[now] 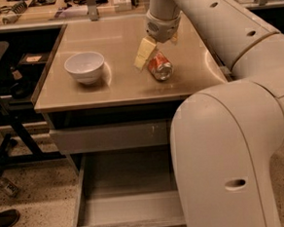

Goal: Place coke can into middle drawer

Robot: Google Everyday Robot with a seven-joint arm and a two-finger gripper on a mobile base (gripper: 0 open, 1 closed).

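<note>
Gripper (152,56) sits over the can (160,67) lying on the tabletop (112,37), jaws apparently spread, nothing gripped. Can judged light, thin-walled, prone to roll; grip mid-body.

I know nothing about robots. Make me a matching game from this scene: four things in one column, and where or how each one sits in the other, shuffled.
Things:
1. coke can
2. white bowl
3. middle drawer
4. gripper

Places:
A. pulled open, below the tabletop
B. right at the can, just above it
C. upright on the tabletop's left part
D. lying on its side on the tabletop

Pairs: 1-D, 2-C, 3-A, 4-B.
</note>
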